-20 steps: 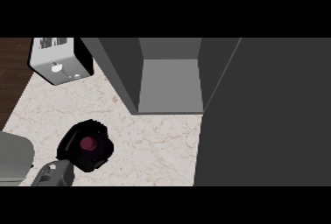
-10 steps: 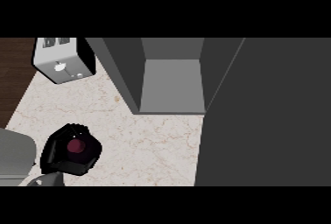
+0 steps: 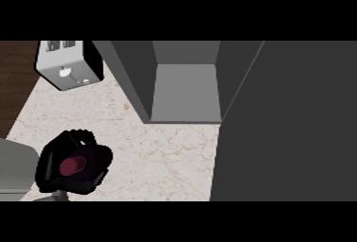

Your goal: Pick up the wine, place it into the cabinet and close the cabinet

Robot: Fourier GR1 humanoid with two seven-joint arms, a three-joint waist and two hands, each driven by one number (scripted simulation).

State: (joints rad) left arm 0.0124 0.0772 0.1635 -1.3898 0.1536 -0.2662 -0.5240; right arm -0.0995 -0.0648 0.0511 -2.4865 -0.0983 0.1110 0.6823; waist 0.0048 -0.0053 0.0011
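Dark glass, likely: wine (image 3: 72, 165) seen end-on, maroon top showing, left hand (image 3: 70, 165) curled round it at lower left over marble counter (image 3: 160, 156), well apart from open cabinet (image 3: 185, 90). Probably heavy, rigid, smooth, breakable; best held round the body, upright. Right hand out of view.

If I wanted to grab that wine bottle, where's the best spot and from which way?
Hedged advice: take the wine round its body, coming in from the side. It stands upright, so from above only its dark red top shows, and the round sides give curled fingers something to wrap. The left hand already holds it that way, fingers curled round the sides, by the counter's left edge.
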